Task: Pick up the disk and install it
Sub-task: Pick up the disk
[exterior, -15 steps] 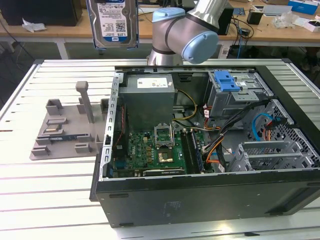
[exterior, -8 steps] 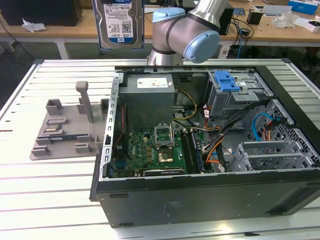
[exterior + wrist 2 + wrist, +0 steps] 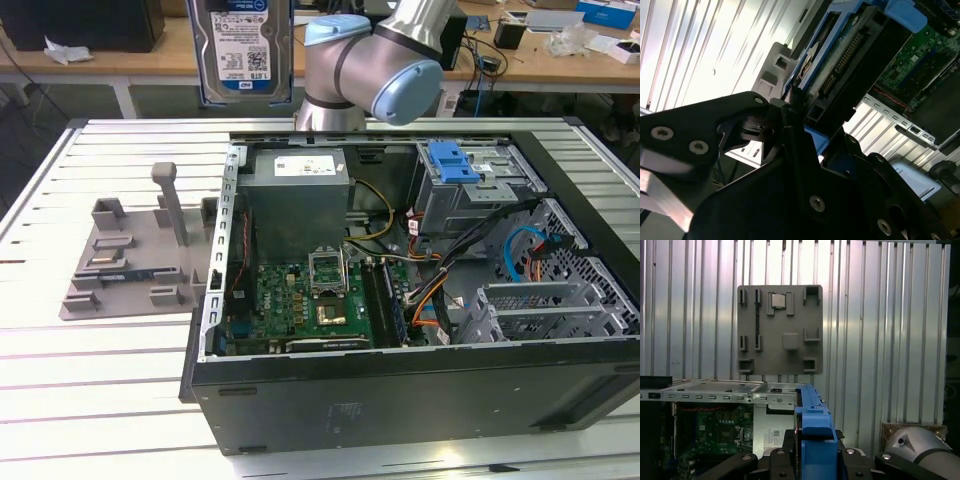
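Observation:
The disk (image 3: 243, 50), a silver drive with a white-and-blue label in a bright blue carrier, hangs upright high above the far edge of the table, beside the arm's grey-blue joint (image 3: 372, 62). In the first wrist view I see the disk (image 3: 812, 427) edge-on, its blue carrier standing between the black fingers of my gripper (image 3: 812, 452), which is shut on it. The second wrist view shows the disk's (image 3: 842, 52) circuit-board side and connector row, with the gripper (image 3: 799, 117) clamped on its blue edge.
The open computer case (image 3: 400, 400) lies on the slatted metal table, with the motherboard (image 3: 310, 300), a grey metal box (image 3: 298, 200) and a drive cage with a blue latch (image 3: 452, 160) inside. A grey fixture plate (image 3: 130, 260) sits at the exterior view's left.

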`<state>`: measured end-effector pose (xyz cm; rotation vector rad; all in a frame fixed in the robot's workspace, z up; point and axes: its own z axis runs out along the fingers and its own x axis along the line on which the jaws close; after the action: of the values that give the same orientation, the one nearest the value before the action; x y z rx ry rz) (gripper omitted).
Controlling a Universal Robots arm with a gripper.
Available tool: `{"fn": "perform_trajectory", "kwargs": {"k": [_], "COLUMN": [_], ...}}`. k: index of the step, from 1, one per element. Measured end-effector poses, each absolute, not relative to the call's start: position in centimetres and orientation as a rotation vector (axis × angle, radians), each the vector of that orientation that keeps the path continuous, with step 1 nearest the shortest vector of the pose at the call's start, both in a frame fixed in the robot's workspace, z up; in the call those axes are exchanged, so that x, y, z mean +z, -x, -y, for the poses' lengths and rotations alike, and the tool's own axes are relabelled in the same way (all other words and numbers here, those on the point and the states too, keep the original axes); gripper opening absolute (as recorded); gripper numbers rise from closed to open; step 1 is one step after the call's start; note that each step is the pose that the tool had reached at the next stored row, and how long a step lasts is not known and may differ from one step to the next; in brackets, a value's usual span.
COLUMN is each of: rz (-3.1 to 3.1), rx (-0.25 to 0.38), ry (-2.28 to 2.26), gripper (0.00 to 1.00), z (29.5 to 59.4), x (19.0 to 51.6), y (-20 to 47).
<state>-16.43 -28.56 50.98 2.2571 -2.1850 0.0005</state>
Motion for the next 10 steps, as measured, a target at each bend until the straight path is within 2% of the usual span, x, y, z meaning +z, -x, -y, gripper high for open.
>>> {"fn": "perform_trajectory", "kwargs": {"k": [10], "rz": [2.185], "rx": [0.0], "ry": [-2.257], "gripper": [0.37], "z": [30.0], "x": [51.0], "y": [15.9]}}
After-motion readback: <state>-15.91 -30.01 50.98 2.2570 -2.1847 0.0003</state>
